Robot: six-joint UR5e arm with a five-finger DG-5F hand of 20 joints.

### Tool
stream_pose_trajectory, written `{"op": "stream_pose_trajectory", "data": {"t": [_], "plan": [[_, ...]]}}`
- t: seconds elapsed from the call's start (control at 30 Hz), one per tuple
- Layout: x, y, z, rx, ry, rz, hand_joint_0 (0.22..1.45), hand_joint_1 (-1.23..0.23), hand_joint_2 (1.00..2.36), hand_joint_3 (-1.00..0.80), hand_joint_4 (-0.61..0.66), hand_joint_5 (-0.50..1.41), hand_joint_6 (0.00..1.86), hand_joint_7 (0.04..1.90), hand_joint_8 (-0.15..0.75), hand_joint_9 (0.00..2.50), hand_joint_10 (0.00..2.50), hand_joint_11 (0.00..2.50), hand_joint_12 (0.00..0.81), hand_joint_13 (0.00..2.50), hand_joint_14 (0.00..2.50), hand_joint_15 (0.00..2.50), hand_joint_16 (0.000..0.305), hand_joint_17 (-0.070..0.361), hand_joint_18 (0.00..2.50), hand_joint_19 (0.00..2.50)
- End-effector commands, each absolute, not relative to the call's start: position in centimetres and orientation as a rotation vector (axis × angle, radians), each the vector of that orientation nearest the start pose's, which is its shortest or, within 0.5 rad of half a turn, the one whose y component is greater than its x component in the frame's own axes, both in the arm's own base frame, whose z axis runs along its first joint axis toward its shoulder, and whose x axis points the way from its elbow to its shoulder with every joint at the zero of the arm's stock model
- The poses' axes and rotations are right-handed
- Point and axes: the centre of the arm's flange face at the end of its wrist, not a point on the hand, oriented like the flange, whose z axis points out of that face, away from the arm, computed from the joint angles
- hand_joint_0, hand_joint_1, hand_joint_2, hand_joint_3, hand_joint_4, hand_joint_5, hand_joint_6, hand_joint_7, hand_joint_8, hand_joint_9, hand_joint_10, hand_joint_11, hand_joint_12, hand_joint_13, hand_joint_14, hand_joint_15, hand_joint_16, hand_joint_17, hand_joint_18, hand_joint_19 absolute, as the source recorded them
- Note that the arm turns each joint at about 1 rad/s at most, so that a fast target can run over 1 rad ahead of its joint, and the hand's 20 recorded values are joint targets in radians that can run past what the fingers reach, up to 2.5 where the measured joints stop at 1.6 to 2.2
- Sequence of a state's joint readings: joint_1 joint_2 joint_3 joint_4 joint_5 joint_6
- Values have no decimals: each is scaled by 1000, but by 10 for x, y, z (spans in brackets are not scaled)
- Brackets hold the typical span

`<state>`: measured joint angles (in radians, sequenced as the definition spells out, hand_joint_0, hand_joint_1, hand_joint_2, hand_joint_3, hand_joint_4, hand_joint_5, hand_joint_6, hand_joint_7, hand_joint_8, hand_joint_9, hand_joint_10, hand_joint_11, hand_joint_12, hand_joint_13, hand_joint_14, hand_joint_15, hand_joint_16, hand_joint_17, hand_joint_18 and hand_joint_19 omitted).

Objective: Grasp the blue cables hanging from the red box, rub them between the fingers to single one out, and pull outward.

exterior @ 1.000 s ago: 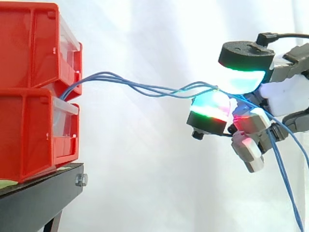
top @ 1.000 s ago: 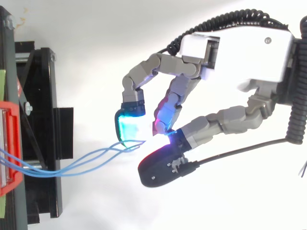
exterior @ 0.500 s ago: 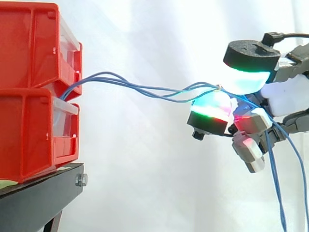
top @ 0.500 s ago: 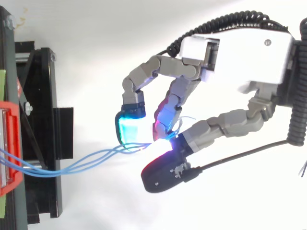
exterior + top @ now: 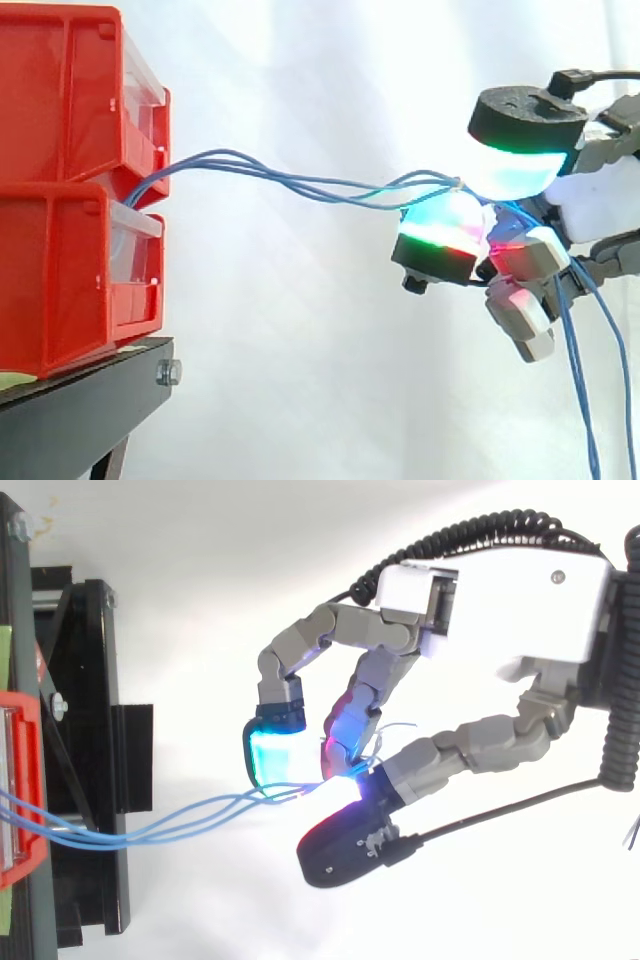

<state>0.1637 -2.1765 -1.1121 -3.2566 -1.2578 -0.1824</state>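
Thin blue cables [image 5: 300,184] run from the gap between the two stacked red boxes [image 5: 70,190] rightward to my hand [image 5: 590,195]. In the top view the cables [image 5: 170,823] leave the red box [image 5: 20,780] at the left edge and end between the glowing fingertips [image 5: 275,755]. My hand [image 5: 510,600] comes in from the right with its fingers and thumb curled, pinching the cables between the glowing pads. Past the pinch, the loose cable ends [image 5: 575,380] hang down at the right of the side view.
The red boxes stand on a black stand [image 5: 80,410] at the left; the stand's black frame [image 5: 85,750] runs along the left of the top view. A white curtain is behind everything.
My hand has shifted slightly to the right, away from the boxes, still pinching the cables. The thumb has slid a little against the fingers.
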Motion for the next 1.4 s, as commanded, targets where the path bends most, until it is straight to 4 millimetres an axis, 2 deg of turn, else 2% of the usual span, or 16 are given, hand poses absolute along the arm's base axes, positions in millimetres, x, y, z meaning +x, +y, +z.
{"op": "stream_pose_trajectory", "data": {"t": [0.0, 0.13, 0.3, 0.43, 0.57, 0.67, 0.77, 1.03, 1.13, 1.2, 1.37], "plan": [[713, -48, 333, 1269, 1409, 801, 516, -771, 1000, -500, 128, -145, 849, 1005, 251, 1292, 24, 699, 317, 1060, 30, 671, 48, 108, 805, 663], [713, -48, 333, 1269, 1409, 801, 495, -699, 1000, -500, 134, -143, 847, 1002, 257, 1305, 22, 704, 324, 1070, 30, 661, 50, 113, 821, 659], [713, -47, 334, 1268, 1409, 803, 489, -677, 1000, -500, 133, -142, 843, 1016, 264, 1316, 24, 699, 331, 1073, 30, 671, 51, 115, 827, 662], [713, -47, 333, 1268, 1410, 802, 538, -659, 1000, -500, 121, -143, 840, 1029, 252, 1307, 24, 700, 315, 1062, 31, 672, 48, 108, 802, 681], [713, -47, 333, 1270, 1409, 801, 632, -714, 1002, -482, 85, -142, 842, 1073, 251, 1303, 23, 723, 307, 1053, 31, 684, 46, 103, 783, 686], [713, -47, 334, 1269, 1408, 804, 648, -794, 1013, -356, 54, -145, 854, 1102, 257, 1281, 23, 724, 310, 1046, 30, 681, 46, 103, 781, 678], [713, -47, 334, 1269, 1408, 804, 669, -855, 1016, -311, 8, -151, 870, 1100, 248, 1248, 25, 719, 304, 1029, 32, 686, 46, 103, 780, 668], [713, -47, 333, 1270, 1409, 801, 757, -932, 1007, -427, -89, -165, 885, 1088, 237, 1203, 24, 712, 293, 1008, 32, 672, 44, 100, 767, 638], [713, -47, 333, 1271, 1409, 804, 777, -940, 1006, -438, -129, -166, 884, 1149, 233, 1195, 24, 708, 291, 1004, 30, 671, 44, 99, 759, 639], [713, -47, 334, 1272, 1407, 806, 795, -936, 1013, -368, -157, -171, 893, 1295, 231, 1196, 26, 715, 289, 1001, 30, 664, 43, 98, 748, 657], [713, -46, 334, 1271, 1408, 807, 828, -924, 1023, -204, -109, -181, 923, 1559, 229, 1202, 24, 716, 286, 1001, 32, 688, 43, 96, 725, 706]]}}
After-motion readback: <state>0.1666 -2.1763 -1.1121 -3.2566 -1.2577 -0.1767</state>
